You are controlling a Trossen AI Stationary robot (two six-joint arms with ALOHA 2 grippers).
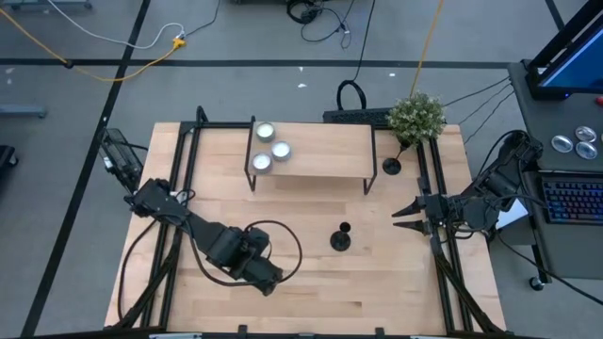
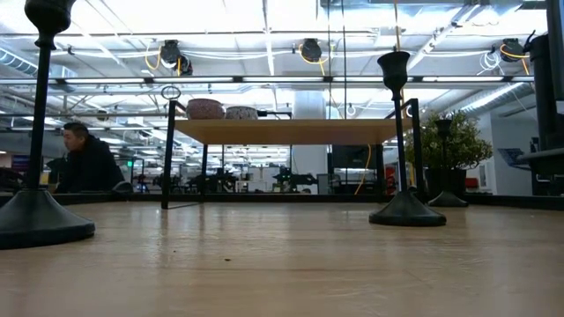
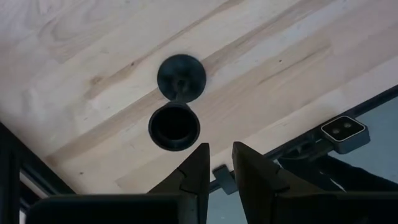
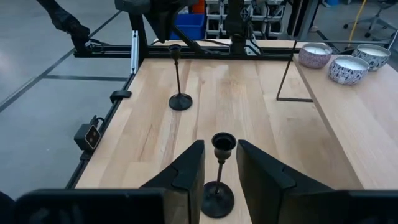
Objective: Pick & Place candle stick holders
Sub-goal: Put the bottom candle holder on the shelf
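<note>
Three black candle stick holders stand upright on their disc bases on the wooden table. One [image 1: 341, 238] is at the middle; it also shows in the right wrist view [image 4: 219, 180]. One [image 1: 392, 167] stands by the plant. The third [image 3: 177, 102] stands under my left gripper [image 3: 221, 163], near the table's near edge, and also shows in the low view [image 2: 35, 132]. My left gripper points down from above it, fingers slightly apart, with the holder's cup [image 3: 174, 126] just beyond the fingertips. My right gripper [image 1: 403, 217] is open and empty at the right, pointing toward the middle holder.
A small raised shelf [image 1: 311, 151] at the far middle carries three candles in bowls [image 1: 269, 147]. A potted plant [image 1: 416, 115] stands at the far right. A black cable loop [image 1: 283, 247] lies by the left arm. Metal rails [image 1: 179, 160] run along both sides. A person [image 2: 84, 163] sits beyond the table.
</note>
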